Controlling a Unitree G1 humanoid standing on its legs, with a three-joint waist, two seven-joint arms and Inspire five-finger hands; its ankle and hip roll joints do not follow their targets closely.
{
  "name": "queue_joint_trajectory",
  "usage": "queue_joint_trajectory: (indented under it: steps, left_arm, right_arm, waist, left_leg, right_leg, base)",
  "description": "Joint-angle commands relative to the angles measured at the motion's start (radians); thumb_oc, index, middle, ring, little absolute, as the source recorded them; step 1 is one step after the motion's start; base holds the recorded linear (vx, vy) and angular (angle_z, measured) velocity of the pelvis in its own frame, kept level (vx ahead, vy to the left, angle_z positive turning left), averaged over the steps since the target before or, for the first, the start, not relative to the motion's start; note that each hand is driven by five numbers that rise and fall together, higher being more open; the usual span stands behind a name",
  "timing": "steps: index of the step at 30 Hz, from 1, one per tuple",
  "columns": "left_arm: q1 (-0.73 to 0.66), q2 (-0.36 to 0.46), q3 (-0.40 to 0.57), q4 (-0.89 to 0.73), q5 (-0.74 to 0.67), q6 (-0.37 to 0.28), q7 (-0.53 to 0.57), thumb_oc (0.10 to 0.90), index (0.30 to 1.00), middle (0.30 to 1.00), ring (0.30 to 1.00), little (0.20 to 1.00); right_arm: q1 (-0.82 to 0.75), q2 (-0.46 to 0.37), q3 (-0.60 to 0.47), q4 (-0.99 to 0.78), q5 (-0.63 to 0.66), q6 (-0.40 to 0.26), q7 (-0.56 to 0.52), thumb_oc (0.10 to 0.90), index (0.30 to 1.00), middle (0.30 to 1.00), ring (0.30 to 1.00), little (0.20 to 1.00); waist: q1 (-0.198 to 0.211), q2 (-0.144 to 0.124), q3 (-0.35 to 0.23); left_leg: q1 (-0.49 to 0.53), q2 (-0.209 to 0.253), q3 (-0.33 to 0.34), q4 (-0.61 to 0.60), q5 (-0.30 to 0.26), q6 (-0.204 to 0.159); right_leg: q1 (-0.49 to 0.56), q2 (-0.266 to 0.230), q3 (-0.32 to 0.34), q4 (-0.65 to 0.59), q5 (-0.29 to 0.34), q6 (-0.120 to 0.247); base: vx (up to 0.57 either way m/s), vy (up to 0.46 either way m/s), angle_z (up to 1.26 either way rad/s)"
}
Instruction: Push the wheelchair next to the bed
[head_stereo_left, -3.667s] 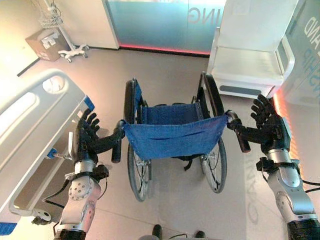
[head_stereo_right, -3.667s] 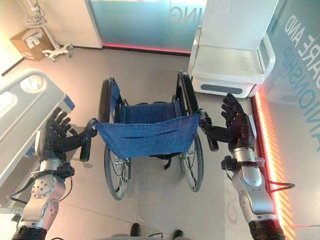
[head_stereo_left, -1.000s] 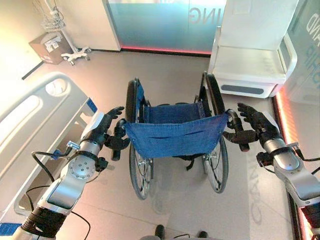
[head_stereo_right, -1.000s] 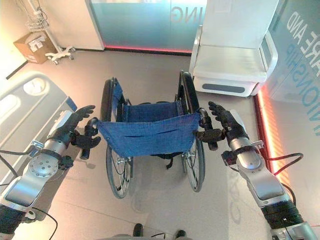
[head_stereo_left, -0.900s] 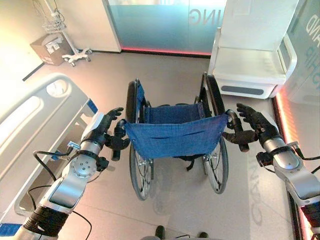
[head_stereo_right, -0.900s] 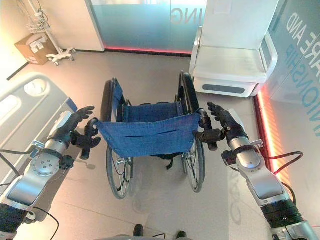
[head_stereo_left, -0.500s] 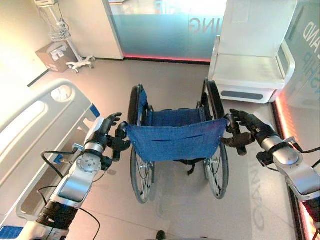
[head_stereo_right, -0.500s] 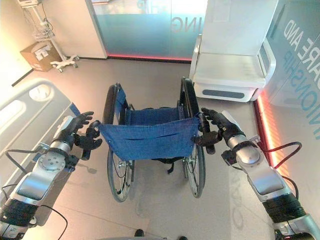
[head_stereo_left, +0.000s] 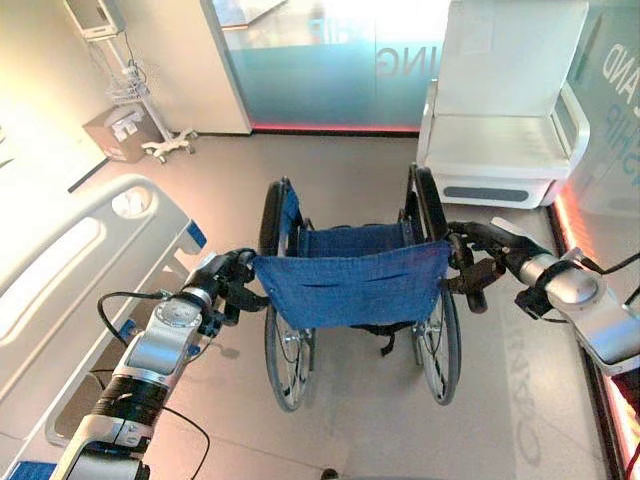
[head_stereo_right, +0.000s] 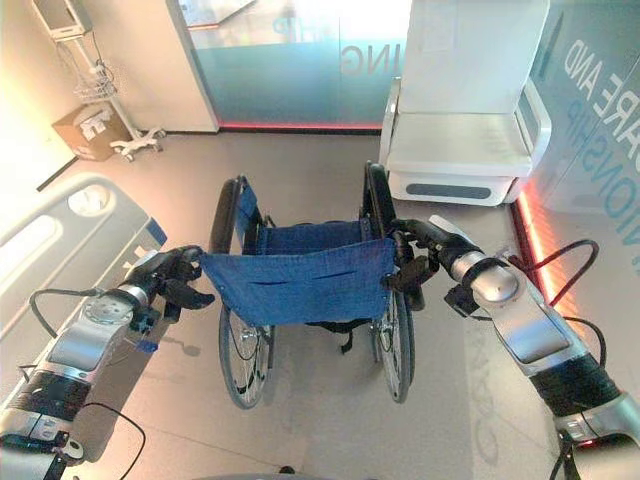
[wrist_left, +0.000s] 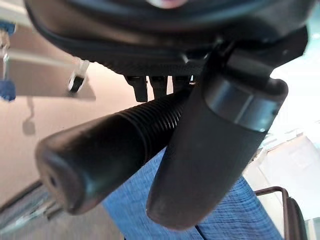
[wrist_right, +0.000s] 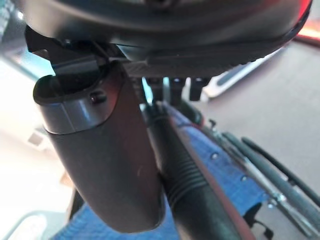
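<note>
Both robot hands still open around handles: left robot hand, right robot hand, open seconds ago. Wheelchair centre floor, bed at 9 o'clock. Push can begin once hands close.

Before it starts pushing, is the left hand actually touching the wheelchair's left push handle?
Touching. In the left wrist view the left hand has its thumb pressed against the ribbed push handle, fingers not yet curled around it.

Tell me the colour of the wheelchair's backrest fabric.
Blue; the backrest shows best in the left eye view.
</note>
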Motion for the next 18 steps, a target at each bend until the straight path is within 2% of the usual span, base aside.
queue_joint_trajectory:
  steps: [1, 5, 9, 13, 14, 15, 16, 18]
  left_arm:
    - [0.236, 0.183, -0.029, 0.346, 0.05, 0.207, -0.08, 0.8, 0.9, 0.9, 0.9, 0.9]
    - [0.193, 0.176, -0.054, 0.396, 0.007, 0.167, -0.082, 0.8, 0.9, 0.9, 0.9, 0.9]
    - [0.167, 0.181, -0.065, 0.407, -0.006, 0.14, -0.057, 0.8, 0.9, 0.9, 0.9, 0.9]
    - [0.154, 0.17, -0.079, 0.392, -0.018, 0.128, -0.009, 0.8, 0.9, 0.9, 0.9, 0.9]
    - [0.156, 0.161, -0.082, 0.381, -0.022, 0.126, 0.004, 0.8, 0.9, 0.9, 0.9, 0.9]
    - [0.157, 0.156, -0.085, 0.376, -0.024, 0.127, 0.013, 0.8, 0.9, 0.9, 0.9, 0.9]
    - [0.162, 0.14, -0.096, 0.362, -0.028, 0.132, 0.035, 0.8, 0.9, 0.9, 0.9, 0.9]
    - [0.168, 0.127, -0.099, 0.352, -0.034, 0.134, 0.05, 0.8, 0.9, 0.9, 0.9, 0.9]
  right_arm:
    - [-0.08, -0.097, 0.029, 0.074, -0.136, 0.036, 0.048, 0.8, 0.9, 0.9, 0.9, 0.9]
    - [-0.103, -0.079, 0.072, 0.141, -0.189, 0.12, 0.108, 0.8, 0.9, 0.9, 0.9, 0.9]
    - [-0.099, -0.048, 0.088, 0.209, -0.228, 0.148, 0.096, 0.8, 0.9, 0.9, 0.9, 0.9]
    - [-0.071, 0.008, 0.061, 0.273, -0.209, 0.211, -0.059, 0.8, 0.9, 0.9, 0.9, 0.9]
    - [-0.059, 0.04, 0.043, 0.289, -0.158, 0.227, -0.159, 0.8, 0.9, 0.9, 0.9, 0.9]
    - [-0.056, 0.052, 0.039, 0.287, -0.156, 0.235, -0.18, 0.8, 0.9, 0.9, 0.9, 0.9]
    - [-0.042, 0.088, 0.027, 0.282, -0.133, 0.242, -0.265, 0.8, 0.9, 0.9, 0.9, 0.9]
    - [-0.028, 0.116, 0.017, 0.277, -0.135, 0.235, -0.318, 0.8, 0.9, 0.9, 0.9, 0.9]
  waist:
    - [0.035, -0.069, 0.015]
    - [0.029, -0.07, 0.01]
    - [0.028, -0.071, 0.012]
    - [0.027, -0.071, 0.017]
    - [0.026, -0.069, 0.019]
    - [0.025, -0.068, 0.021]
    - [0.024, -0.066, 0.024]
    - [0.022, -0.062, 0.027]
  left_leg:
    - [0.004, -0.07, 0.09, 0.02, -0.093, 0.027]
    - [0.004, -0.07, 0.094, 0.021, -0.096, 0.028]
    - [0.005, -0.071, 0.094, 0.022, -0.098, 0.03]
    - [0.007, -0.071, 0.094, 0.024, -0.103, 0.034]
    - [0.007, -0.072, 0.093, 0.025, -0.104, 0.037]
    - [0.007, -0.072, 0.093, 0.026, -0.105, 0.037]
    - [0.005, -0.073, 0.093, 0.028, -0.107, 0.039]
    - [0.005, -0.073, 0.093, 0.03, -0.109, 0.041]
  right_leg:
    - [-0.046, 0.016, 0.038, 0.085, -0.044, 0.033]
    - [-0.048, 0.014, 0.041, 0.085, -0.044, 0.033]
    - [-0.048, 0.014, 0.045, 0.085, -0.044, 0.032]
    - [-0.048, 0.015, 0.053, 0.088, -0.045, 0.03]
    - [-0.05, 0.017, 0.059, 0.091, -0.046, 0.028]
    - [-0.051, 0.017, 0.06, 0.092, -0.046, 0.028]
    - [-0.054, 0.018, 0.066, 0.094, -0.046, 0.028]
    - [-0.057, 0.018, 0.072, 0.096, -0.047, 0.027]
  base:
    - [0.0, 0.0, 0.0]
    - [0.0, 0.0, 0.0]
    - [0.0, 0.0, 0.0]
    - [0.0, 0.0, 0.0]
    - [0.0, 0.0, 0.0]
    - [0.0, 0.031, -0.01]
    - [0.0, 0.0, 0.0]
    - [-0.01, 0.04, 0.0]
